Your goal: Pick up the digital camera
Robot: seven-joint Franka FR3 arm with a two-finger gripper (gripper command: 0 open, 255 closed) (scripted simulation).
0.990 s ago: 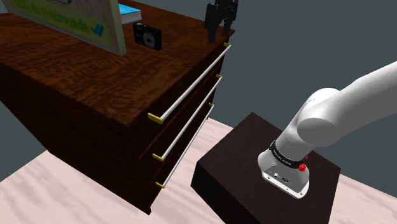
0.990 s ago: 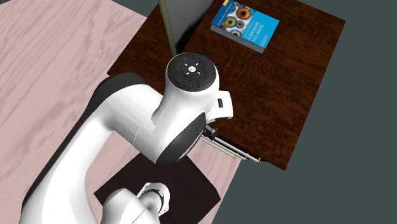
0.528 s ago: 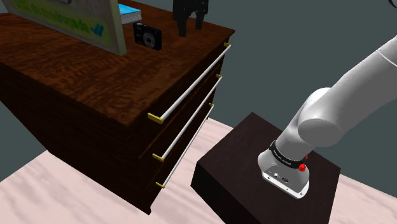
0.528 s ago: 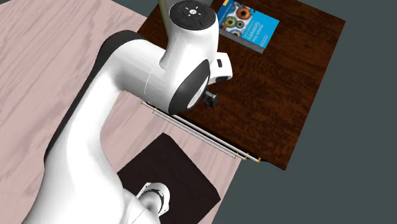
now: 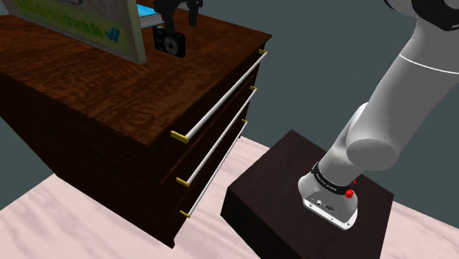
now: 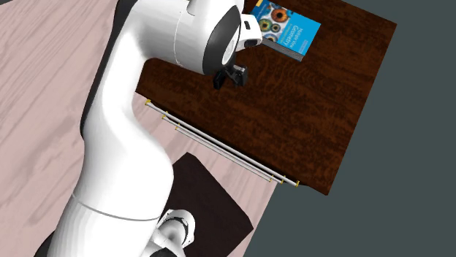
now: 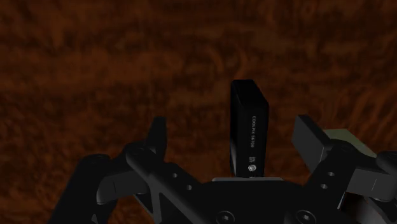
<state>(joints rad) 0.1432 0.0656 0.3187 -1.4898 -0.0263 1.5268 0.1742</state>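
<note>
A small black digital camera (image 5: 171, 43) stands upright on the dark wooden dresser top (image 5: 110, 88), near its far edge, with its lens toward the shoulder camera. My black gripper (image 5: 180, 18) hangs just above it, open. In the wrist view the camera (image 7: 249, 130) stands between the two spread fingers, closer to one finger (image 7: 310, 139) than to the other, and neither touches it. In the second exterior view the camera (image 6: 238, 74) peeks out just beyond the white arm.
A large framed picture (image 5: 88, 22) leans close beside the camera. A blue book (image 6: 281, 28) lies flat behind it. The dresser front has three drawers with long pale handles (image 5: 221, 92). My dark stand (image 5: 294, 184) sits on a pale wooden floor.
The gripper has travelled toward the shoulder view's left, from over the dresser's front corner to above the camera. The arm has stretched out over the dresser. The camera has not moved.
</note>
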